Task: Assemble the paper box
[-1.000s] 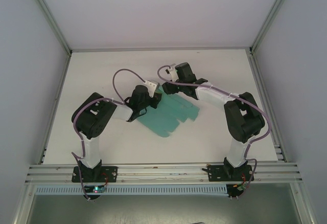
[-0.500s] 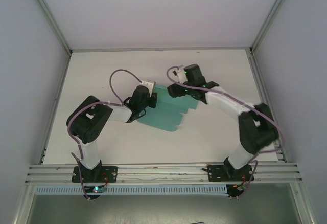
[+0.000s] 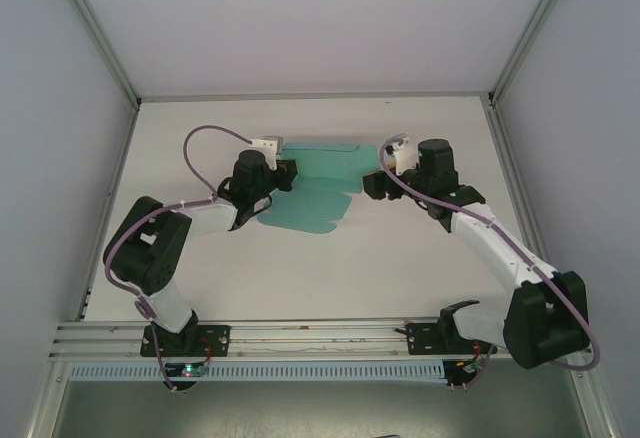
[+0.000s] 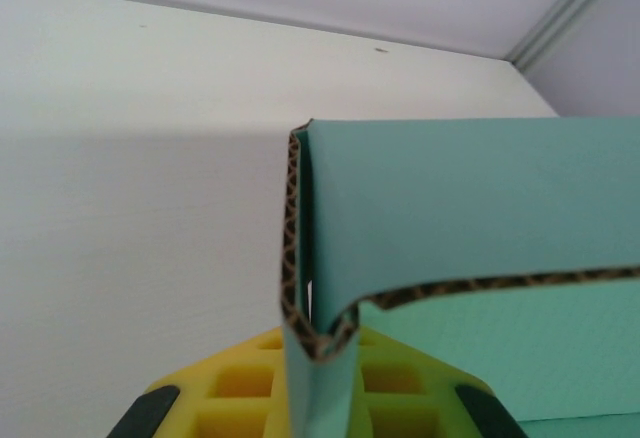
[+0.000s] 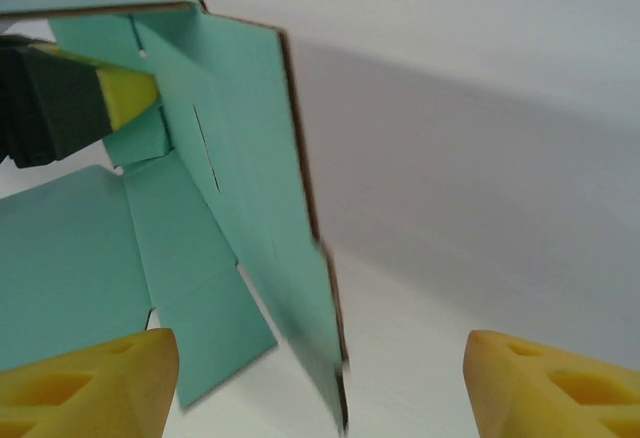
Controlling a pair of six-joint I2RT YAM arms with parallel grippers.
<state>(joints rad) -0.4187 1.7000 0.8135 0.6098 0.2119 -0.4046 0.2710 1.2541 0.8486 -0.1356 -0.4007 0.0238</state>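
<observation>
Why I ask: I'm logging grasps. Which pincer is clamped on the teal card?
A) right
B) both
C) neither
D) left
D: the left pincer is shut on a folded edge of the paper box, while the right pincer stands open with its fingers clear of the card.

The paper box (image 3: 318, 196) lies mid-tabletop (image 3: 400, 258) with one panel standing up. That raised panel blocks the straight path between the left end effector (image 3: 283, 175), clamped on the card's left edge, and the right end effector (image 3: 370, 186), jaws wide apart near its right edge. Bare surface lies open toward the bases between the two arms, and along the far strip by the back wall (image 3: 320, 18).
</observation>
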